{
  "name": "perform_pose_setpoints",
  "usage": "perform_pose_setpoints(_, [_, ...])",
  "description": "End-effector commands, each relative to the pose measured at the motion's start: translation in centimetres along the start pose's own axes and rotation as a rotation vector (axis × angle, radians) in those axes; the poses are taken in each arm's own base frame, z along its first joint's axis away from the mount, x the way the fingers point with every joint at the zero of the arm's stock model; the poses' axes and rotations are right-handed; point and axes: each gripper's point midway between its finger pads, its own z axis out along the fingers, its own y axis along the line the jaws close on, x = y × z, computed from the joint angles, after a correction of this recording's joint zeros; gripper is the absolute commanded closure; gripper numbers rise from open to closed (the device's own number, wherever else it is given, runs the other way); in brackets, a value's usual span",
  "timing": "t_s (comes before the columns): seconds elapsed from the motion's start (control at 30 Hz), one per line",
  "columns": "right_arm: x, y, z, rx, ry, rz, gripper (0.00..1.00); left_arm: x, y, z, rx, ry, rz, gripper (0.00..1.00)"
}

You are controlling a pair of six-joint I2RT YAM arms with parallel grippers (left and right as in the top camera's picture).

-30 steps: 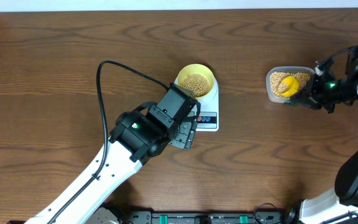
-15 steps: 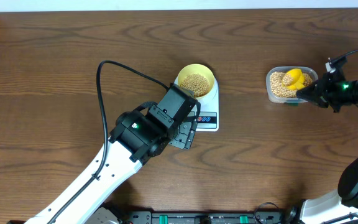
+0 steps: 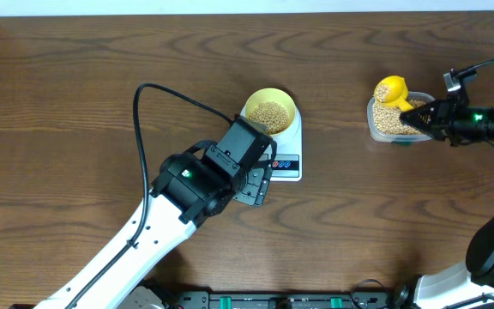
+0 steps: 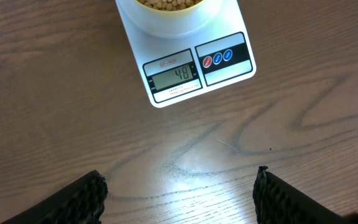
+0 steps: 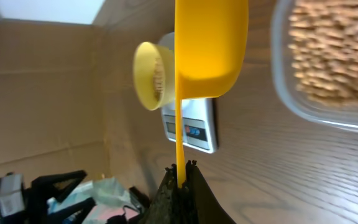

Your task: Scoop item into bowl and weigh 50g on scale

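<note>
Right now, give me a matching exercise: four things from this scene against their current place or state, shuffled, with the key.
Things
1. bowl
2. scale
3. scoop
4. left gripper

Places or states
A. open above bare table
B. display reads 48
C. sitting on the scale, holding beans
D. held by the right gripper, near the tub

Pairs: 1-C, 2-B, 3-D, 4-A

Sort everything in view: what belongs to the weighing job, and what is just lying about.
Job in hand: beans; bowl; scale, reading 48; yellow scoop, held by the right gripper; clear tub of more beans.

Lying about: black cable; blurred clutter in the right wrist view.
</note>
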Motion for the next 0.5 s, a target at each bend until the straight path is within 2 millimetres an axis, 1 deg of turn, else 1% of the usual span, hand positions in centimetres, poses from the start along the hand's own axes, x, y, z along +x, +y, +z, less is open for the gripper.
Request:
perform_pose_setpoints(0.0, [0.3,3.5,0.6,-0.124,0.002,-0.082,0.99,-0.5,-0.1,-0.4,0.004,-0.013,0.004,0.22])
perform_pose_setpoints(0.13, [1.0,5.4,2.1,-0.178,0.045,-0.125,0.99,-0.5,-0.1,-0.4,0.004,-0.013,0.004,0.22])
perform_pose_setpoints(0.33, [2.8,8.2,6.0,-0.203,0.141,-0.219,0.99,-0.5,-0.1,-0.4,0.004,-0.013,0.004,0.22])
perform_pose_setpoints(0.47, [3.4,9.9,8.1,-0.223,0.175,-0.278,0.99,-0.5,-0.1,-0.4,0.004,-0.013,0.004,0.22])
